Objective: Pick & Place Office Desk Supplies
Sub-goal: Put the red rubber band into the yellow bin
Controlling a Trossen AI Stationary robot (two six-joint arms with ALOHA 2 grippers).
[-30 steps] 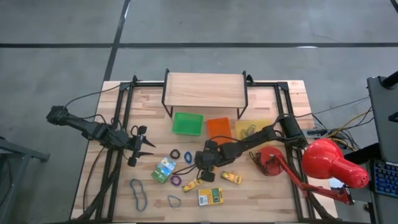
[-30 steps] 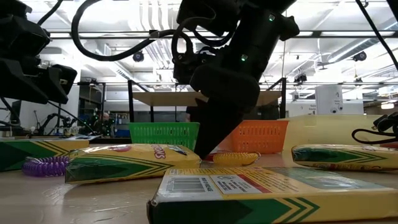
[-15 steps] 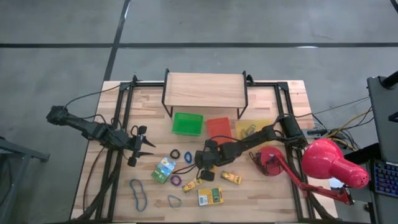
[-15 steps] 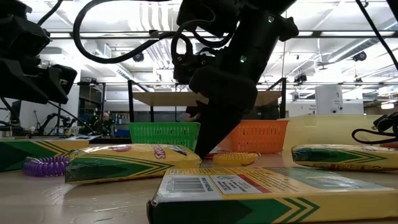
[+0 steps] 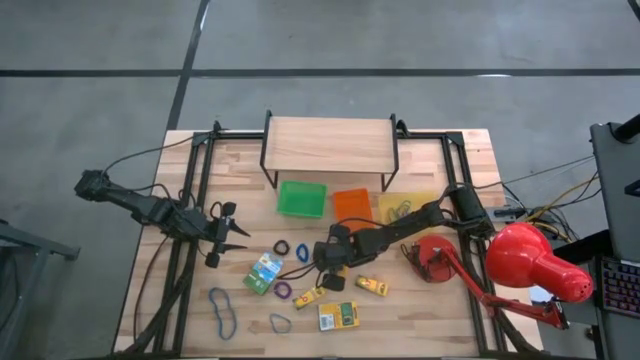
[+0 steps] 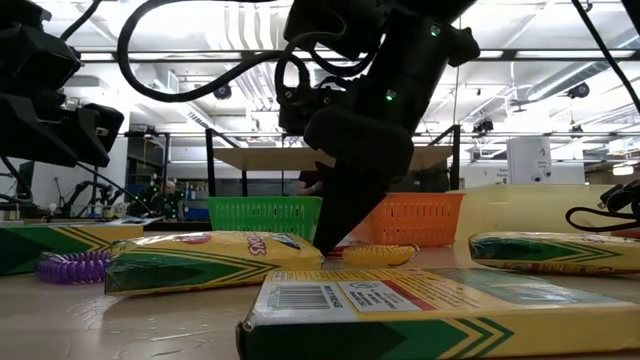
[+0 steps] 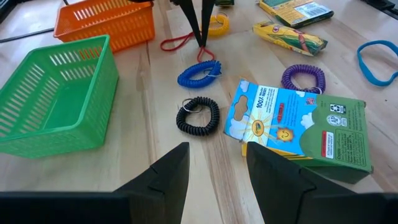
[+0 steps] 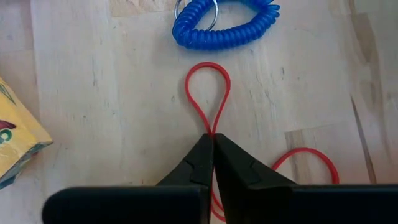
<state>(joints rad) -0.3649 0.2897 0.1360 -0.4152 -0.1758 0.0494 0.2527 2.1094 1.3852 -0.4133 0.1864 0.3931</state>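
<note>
My right hand is down on the tabletop, its fingers pinched shut on the thin red rubber band, which lies flat on the wood just beside the blue coiled band; one red loop pokes out ahead of my fingertips and another curls off to the side. So I judge the grasp step is made and the lift comes next: I need to raise the band straight up, clear of the blue coil and the yellow box nearby, then carry it towards the orange tray or whichever tray suits. The band is limp, so it may slip or snag. My left hand waits open, well apart, over the tabletop's left side.
</note>
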